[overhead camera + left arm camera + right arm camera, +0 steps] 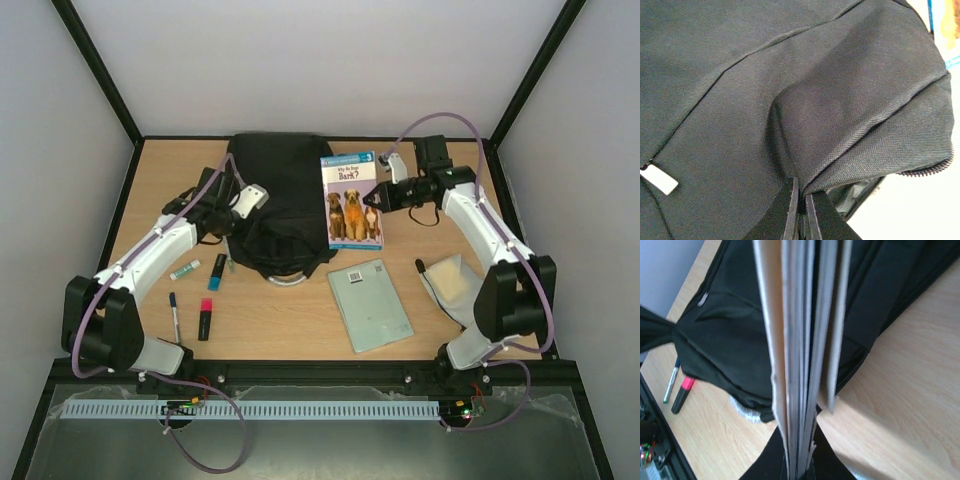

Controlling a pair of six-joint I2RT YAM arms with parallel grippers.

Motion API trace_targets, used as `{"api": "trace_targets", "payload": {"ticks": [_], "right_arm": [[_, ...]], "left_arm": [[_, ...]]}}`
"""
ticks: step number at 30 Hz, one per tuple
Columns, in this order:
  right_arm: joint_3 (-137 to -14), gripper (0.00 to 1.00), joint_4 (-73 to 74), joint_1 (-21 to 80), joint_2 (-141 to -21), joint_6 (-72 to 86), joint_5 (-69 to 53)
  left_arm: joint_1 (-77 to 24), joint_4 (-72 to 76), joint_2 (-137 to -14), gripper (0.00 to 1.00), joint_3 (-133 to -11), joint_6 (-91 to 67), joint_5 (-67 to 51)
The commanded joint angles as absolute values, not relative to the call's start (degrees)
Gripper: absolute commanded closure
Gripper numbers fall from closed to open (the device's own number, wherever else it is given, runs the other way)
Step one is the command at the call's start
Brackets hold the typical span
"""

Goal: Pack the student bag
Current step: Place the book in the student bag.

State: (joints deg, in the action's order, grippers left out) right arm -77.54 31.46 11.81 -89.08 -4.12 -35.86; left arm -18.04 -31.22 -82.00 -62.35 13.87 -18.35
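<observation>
The student bag (280,190), a big black fabric backpack, lies flat at the back middle of the table, its silver-grey handle loop (285,279) toward the front. My left gripper (233,222) is shut on a fold of the bag's fabric at its left side; in the left wrist view the fingertips (801,200) pinch the cloth (790,75) beside an open zip edge. My right gripper (386,195) is shut on a thin book with dogs on its cover (352,200), held over the bag's right edge. The right wrist view shows the book's pages (800,340) edge-on between the jaws.
A grey-green notebook (370,303) lies at front centre and a cream pad in a wrapper (450,280) to its right. A white stick (185,269), a blue highlighter (217,272), a pen (175,315) and a red-and-black marker (205,320) lie at front left.
</observation>
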Motion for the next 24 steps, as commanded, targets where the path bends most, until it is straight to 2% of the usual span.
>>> {"api": "trace_targets", "payload": {"ticks": [1,6,12,17,24], "right_arm": [[-84.70,0.99,26.80,11.94,-93.10,0.23,-36.01],[-85.50,0.99,26.78,11.90,-91.22,1.50,-37.19],[-75.35,0.99,29.32,11.89,-81.50,1.34,-38.87],[-67.48,0.99,31.11,11.78,-75.36,1.38,-42.76],[-59.17,0.99,27.14,11.95,-77.62,8.08,-53.38]], "left_arm": [[-17.98,-28.97,-81.04,0.98,-62.28,4.50,-22.37],[-17.85,-25.96,-86.56,0.98,-68.56,3.59,-21.67],[-16.78,-25.61,-94.88,0.98,-79.32,6.73,-22.50],[-15.59,-27.79,-100.21,0.98,-86.67,9.67,-27.95],[-15.60,-29.44,-100.71,0.98,-91.12,11.47,-32.04]]}}
